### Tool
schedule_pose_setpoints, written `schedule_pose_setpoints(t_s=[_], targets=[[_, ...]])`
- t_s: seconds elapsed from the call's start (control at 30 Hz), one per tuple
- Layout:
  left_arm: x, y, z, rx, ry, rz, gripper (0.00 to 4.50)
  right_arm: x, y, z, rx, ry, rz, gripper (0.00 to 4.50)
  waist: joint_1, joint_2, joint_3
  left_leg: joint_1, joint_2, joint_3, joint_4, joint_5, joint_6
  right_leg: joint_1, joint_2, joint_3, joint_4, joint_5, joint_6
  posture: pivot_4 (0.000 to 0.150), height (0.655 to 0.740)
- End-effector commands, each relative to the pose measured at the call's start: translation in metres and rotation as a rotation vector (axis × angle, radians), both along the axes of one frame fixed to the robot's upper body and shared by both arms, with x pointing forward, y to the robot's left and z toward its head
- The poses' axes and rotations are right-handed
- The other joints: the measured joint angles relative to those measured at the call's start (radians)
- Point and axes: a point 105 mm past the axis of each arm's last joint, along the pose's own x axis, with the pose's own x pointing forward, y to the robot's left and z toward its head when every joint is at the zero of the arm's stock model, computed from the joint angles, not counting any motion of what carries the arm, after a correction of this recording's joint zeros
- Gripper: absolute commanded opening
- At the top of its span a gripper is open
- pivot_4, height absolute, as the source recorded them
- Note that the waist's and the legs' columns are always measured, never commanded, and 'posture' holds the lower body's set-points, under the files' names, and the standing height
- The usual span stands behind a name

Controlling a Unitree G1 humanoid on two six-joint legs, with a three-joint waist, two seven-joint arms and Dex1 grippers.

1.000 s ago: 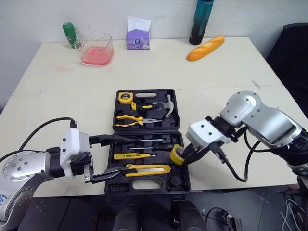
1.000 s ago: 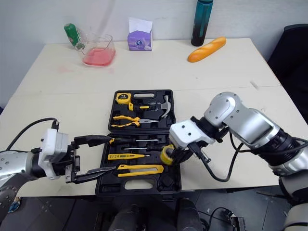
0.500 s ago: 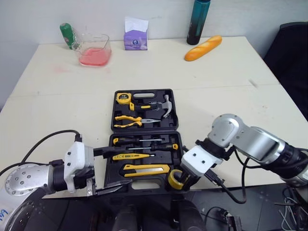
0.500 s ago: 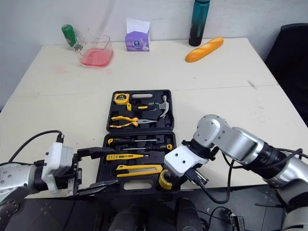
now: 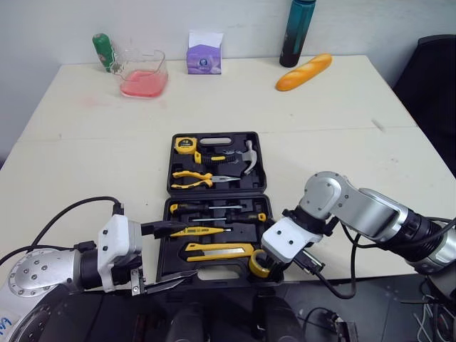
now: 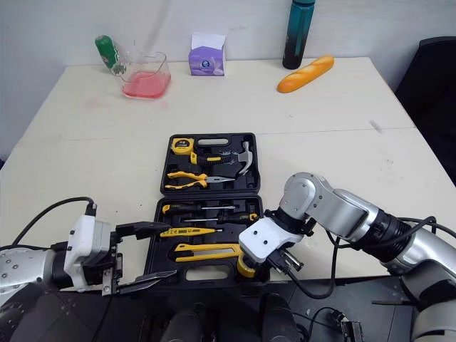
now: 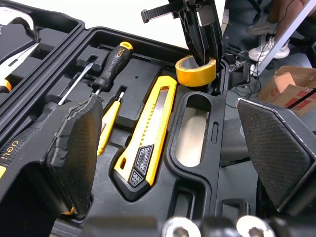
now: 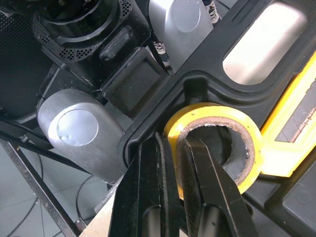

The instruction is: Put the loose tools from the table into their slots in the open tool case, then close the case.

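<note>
Finding: your right pincer (image 8: pixel 174 140) is clamped on the wall of the yellow tape roll (image 8: pixel 212 111), one finger inside the ring and one outside. The roll sits at the lower right corner of the open tool case (image 5: pixel 259 182), low in the head-camera frame. It is just beside the right end of the yellow utility knife (image 5: pixel 217 249), with its open end facing upward. Whether it is fully seated in its corner recess cannot be determined. Your left pincer (image 5: pixel 189 249) stands wide apart and empty at the case's lower left edge, well apart from the roll across the knife. The right arm is therefore the one placed to act. In my judgement the next move is a straight downward press and release, keeping the ring level.
</note>
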Motion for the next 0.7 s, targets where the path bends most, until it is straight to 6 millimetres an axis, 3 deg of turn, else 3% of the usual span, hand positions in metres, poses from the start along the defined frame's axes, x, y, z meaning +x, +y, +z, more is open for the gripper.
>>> schedule_pose_setpoints(t_s=[0.03,0.07,0.3,0.7], targets=[[-0.004,-0.003,0.006,0.004,-0.031,-0.016,4.5,-0.005,-0.003,0.001,-0.043,0.015,0.031,0.09,0.0,0.0,0.0,0.0,0.0,0.0,0.0,0.0,0.0,0.0,0.0,0.0,0.0,0.0,0.0,0.15,0.74],[-0.004,-0.003,0.006,0.004,-0.03,-0.016,4.5,-0.005,-0.003,0.002,-0.04,0.018,0.029,0.09,0.0,0.0,0.0,0.0,0.0,0.0,0.0,0.0,0.0,0.0,0.0,0.0,0.0,0.0,0.0,0.15,0.74],[-0.004,-0.001,0.006,0.002,-0.026,-0.009,4.5,-0.011,-0.006,0.008,-0.013,0.024,0.063,2.96,0.0,0.0,0.0,0.0,0.0,0.0,0.0,0.0,0.0,0.0,0.0,0.0,0.0,0.0,0.0,0.15,0.74],[-0.005,0.003,0.005,-0.007,-0.012,0.009,4.5,-0.018,-0.015,0.028,0.068,0.114,0.057,2.96,-0.001,0.0,0.0,0.0,0.001,0.0,0.0,-0.001,0.0,0.0,0.0,0.0,0.0,-0.001,-0.001,0.15,0.74]])
